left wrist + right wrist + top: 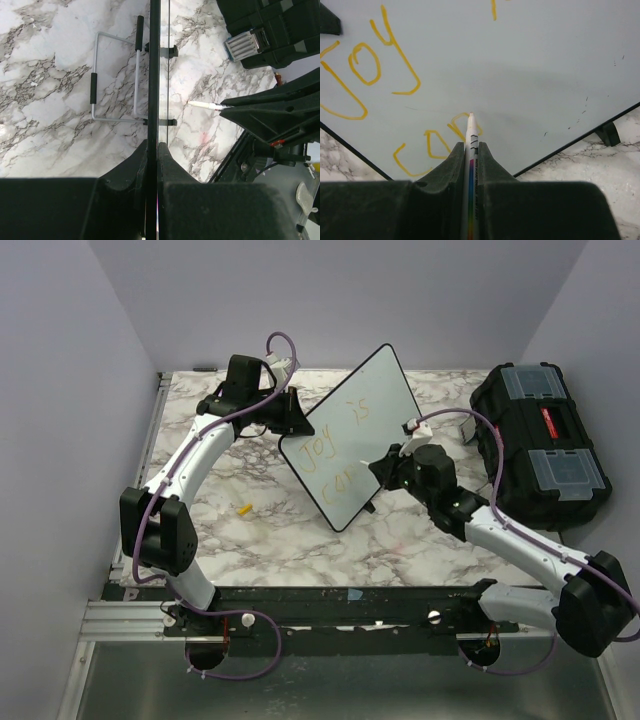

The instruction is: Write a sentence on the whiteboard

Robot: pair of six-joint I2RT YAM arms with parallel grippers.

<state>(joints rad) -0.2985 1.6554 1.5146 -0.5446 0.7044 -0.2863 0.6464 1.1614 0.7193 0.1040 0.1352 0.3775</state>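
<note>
The whiteboard (350, 430) stands tilted at the table's middle. Its thin black edge (154, 70) runs up the left wrist view. My left gripper (290, 420) is shut on the board's left edge (153, 150). My right gripper (385, 468) is shut on a white marker (471, 145) with a rainbow stripe. The marker's tip is just off the board. The sentence (375, 75) reads "Joy is" above "con" in yellow-orange (340, 445). The marker tip (195, 103) shows in the left wrist view.
A black toolbox (540, 440) with clear lids stands at the right and also shows in the left wrist view (265, 30). A yellow marker cap (244, 508) lies on the marble table. The board's wire stand (117, 75) lies behind it.
</note>
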